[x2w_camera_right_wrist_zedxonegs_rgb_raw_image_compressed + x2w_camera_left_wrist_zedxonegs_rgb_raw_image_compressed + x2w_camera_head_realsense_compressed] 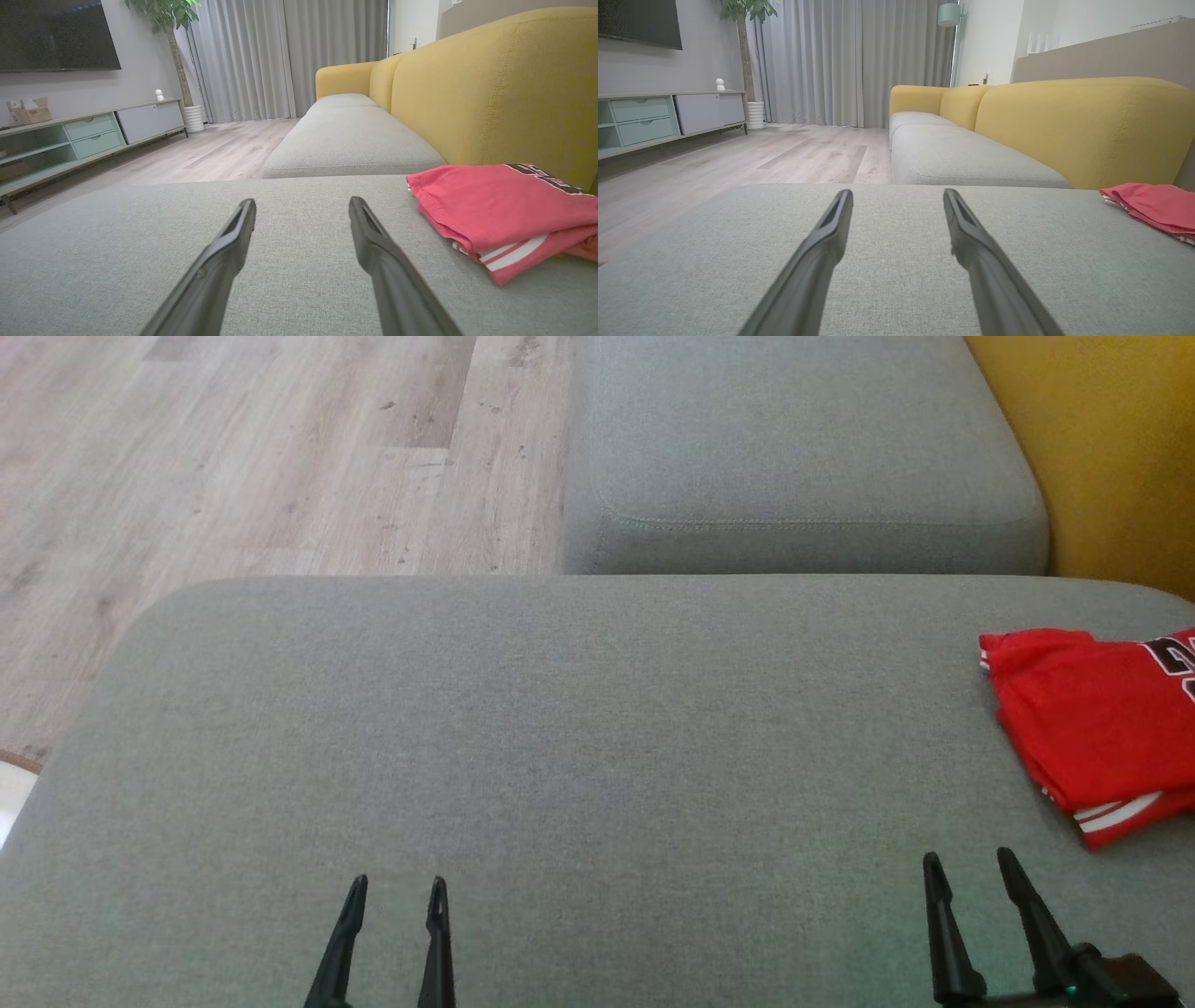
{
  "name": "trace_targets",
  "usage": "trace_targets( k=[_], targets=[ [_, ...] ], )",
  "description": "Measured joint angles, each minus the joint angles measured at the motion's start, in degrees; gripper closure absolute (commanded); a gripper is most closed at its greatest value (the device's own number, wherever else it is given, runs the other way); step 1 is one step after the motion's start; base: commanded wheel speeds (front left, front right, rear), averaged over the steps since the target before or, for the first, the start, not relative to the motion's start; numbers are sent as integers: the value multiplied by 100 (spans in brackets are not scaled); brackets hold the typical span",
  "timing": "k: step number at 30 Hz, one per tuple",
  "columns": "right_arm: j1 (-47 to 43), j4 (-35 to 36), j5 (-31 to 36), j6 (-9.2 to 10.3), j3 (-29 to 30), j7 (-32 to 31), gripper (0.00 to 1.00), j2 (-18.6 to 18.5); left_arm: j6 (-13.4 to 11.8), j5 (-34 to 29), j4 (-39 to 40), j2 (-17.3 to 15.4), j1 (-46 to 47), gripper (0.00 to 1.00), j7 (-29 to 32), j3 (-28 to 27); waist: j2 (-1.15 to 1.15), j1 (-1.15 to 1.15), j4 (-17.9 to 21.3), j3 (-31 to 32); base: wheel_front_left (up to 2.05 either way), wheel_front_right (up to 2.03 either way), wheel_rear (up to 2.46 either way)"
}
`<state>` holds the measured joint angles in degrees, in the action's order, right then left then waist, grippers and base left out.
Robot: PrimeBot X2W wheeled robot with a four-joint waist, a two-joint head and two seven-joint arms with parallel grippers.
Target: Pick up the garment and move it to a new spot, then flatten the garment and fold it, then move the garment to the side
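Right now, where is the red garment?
The folded red garment lies on the grey cushion at the head view's right edge, just beyond the right gripper, near the yellow backrest.

**Folded red garment [1088, 728] lies at the sofa's edge**

The garment, a red jersey with black lettering and red-and-white striped trim, lies folded in a compact, layered bundle on the grey seat cushion [560, 756]. In the head view it sits at 3 o'clock, cut off by the picture's right edge. The lettering faces up, and the striped hems show at the bundle's 5 o'clock corner. The yellow backrest [490, 93] stands near it.
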<state>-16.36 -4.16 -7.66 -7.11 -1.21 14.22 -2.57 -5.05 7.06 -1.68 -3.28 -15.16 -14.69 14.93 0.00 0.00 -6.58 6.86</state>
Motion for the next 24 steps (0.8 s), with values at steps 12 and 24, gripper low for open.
trace_targets(
  k=[12,24],
  targets=[
    [0,-89,-15,0,-74,-2,100,1,-47,-55,-19,2,2,100,0,-37,0,0,-11,51,0,0,0],
    [-127,-565,-534,1,-82,-114,100,1,2,495,-476,-10,-165,100,103,-36,0,0,35,1,0,0,0]
  ],
)
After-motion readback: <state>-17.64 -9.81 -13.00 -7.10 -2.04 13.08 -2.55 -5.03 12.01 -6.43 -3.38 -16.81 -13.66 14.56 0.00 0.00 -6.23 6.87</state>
